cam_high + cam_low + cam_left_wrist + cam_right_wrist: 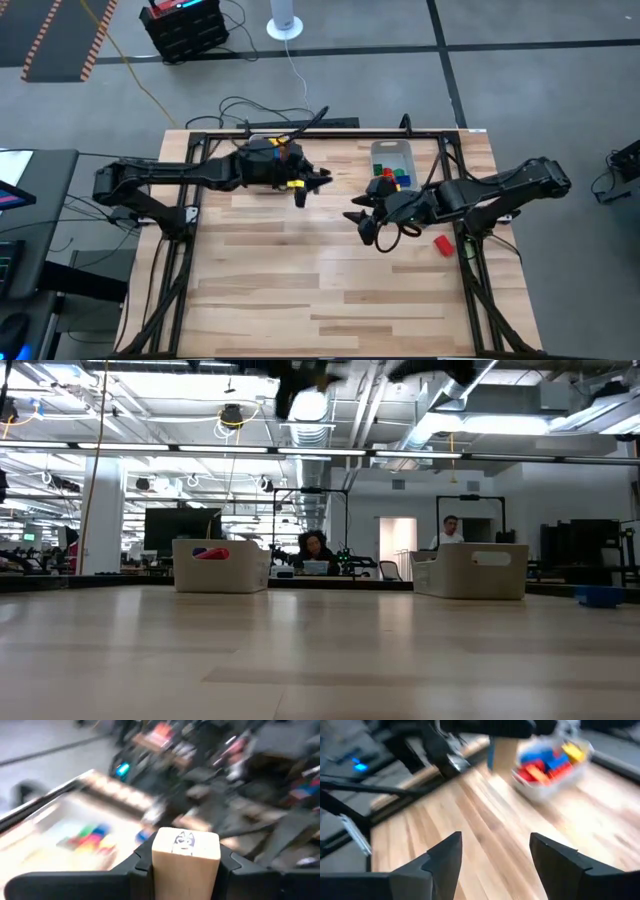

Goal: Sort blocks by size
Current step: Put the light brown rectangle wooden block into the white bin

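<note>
Left tool (185, 865) is clamped on a tan block (186, 862), up above the table (300, 290) near upper middle of the overhead shot. It looks light, stiff, smooth-sided, so a flat-face pinch seems best. Right tool (492, 857) hangs spread apart, empty. Other blocks (392, 177) sit in the bin (392, 150), upper right.

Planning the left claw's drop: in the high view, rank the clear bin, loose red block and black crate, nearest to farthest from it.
From the left claw:
1. Clear bin, table's far edge, right side.
2. Red block, table's right edge.
3. Black crate, on the floor beyond the table.
</note>
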